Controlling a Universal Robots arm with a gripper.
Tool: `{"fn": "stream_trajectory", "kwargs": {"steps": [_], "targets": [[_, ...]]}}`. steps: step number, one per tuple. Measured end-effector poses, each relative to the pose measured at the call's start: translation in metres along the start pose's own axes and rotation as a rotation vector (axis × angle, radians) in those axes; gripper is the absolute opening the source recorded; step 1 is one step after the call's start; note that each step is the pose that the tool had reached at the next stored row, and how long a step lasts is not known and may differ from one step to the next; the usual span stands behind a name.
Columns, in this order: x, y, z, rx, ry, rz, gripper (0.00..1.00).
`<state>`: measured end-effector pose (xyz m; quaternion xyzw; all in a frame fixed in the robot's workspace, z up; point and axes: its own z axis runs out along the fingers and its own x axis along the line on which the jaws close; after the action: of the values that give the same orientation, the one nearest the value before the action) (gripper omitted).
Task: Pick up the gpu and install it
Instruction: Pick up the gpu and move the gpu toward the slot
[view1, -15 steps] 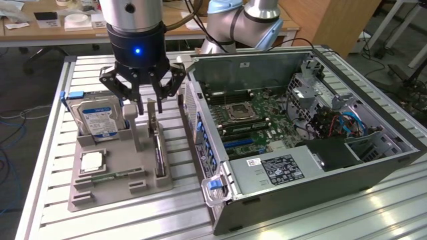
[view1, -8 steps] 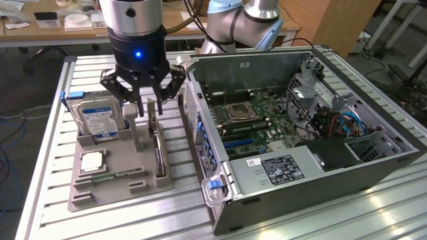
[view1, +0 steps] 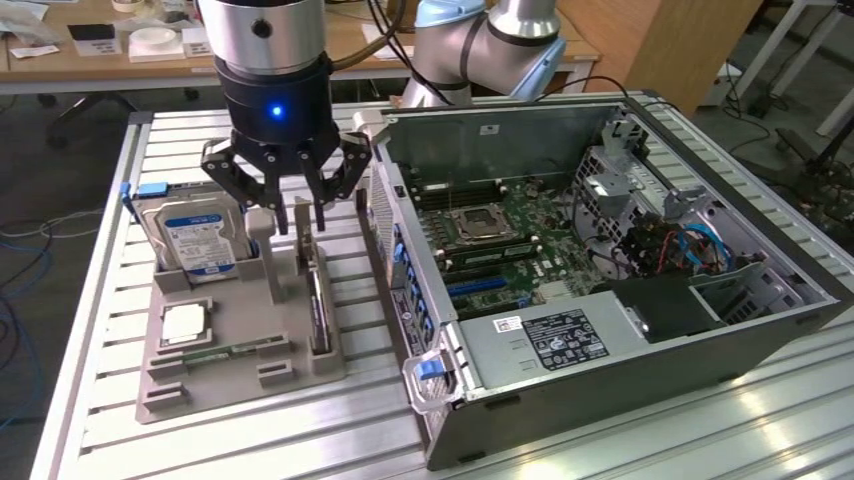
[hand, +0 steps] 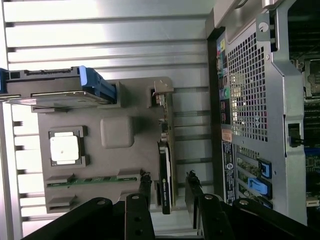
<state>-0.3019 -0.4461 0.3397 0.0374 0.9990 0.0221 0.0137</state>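
Observation:
The gpu (view1: 318, 290) stands on its long edge in a slot of the grey holder tray (view1: 227, 385), on the side nearest the computer case. In the wrist view the gpu (hand: 164, 160) shows edge-on, with its green board and black cooler. My gripper (view1: 286, 215) hangs over the card's middle, pointing straight down. In the wrist view my gripper (hand: 167, 182) is open, one finger on each side of the card, with a gap left on both sides. Nothing is held.
The tray (hand: 117, 132) also holds a silver hard drive (view1: 198, 240) upright, a processor chip (view1: 184, 325) and a thin memory stick (view1: 220, 352). The open computer case (view1: 601, 250) lies at the exterior view's right, its motherboard (view1: 494, 240) exposed. Everything rests on a slatted metal table (view1: 107, 400).

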Motion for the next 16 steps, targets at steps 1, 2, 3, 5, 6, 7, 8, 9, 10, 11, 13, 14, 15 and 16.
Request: {"fn": "stream_trajectory", "kwargs": {"steps": [1,2,3,5,6,7,8,9,10,11,13,14,15,16], "targets": [[0.0,0.0,0.0006,0.0,0.0,0.0,0.42],[0.0,-0.0001,0.0013,0.0001,0.0,0.0,0.42],[0.0,-0.0001,0.0021,0.0001,0.0001,0.0,0.42],[0.0,-0.0002,0.0045,0.0001,0.0001,0.0,0.42],[0.0,-0.0003,0.0059,0.0001,0.0001,0.0,0.42],[0.0,-0.0004,0.0073,0.0001,0.0001,0.0,0.42],[0.0,-0.0004,0.0087,0.0001,0.0,0.0,0.42],[0.0,-0.0005,0.0099,0.0001,0.0,0.0,0.42],[0.0,-0.0005,0.0109,0.0001,0.0001,0.0,0.42],[0.0,-0.0005,0.0117,0.0001,0.0,0.0,0.42],[0.0,-0.0006,0.0131,0.0002,0.0001,0.0,0.42],[0.0,-0.0007,0.0141,0.0001,0.0001,0.0,0.42],[0.0,-0.0007,0.0151,0.0001,0.0001,0.0,0.42],[0.0,-0.0008,0.016,0.0002,0.0001,0.0,0.42]]}}
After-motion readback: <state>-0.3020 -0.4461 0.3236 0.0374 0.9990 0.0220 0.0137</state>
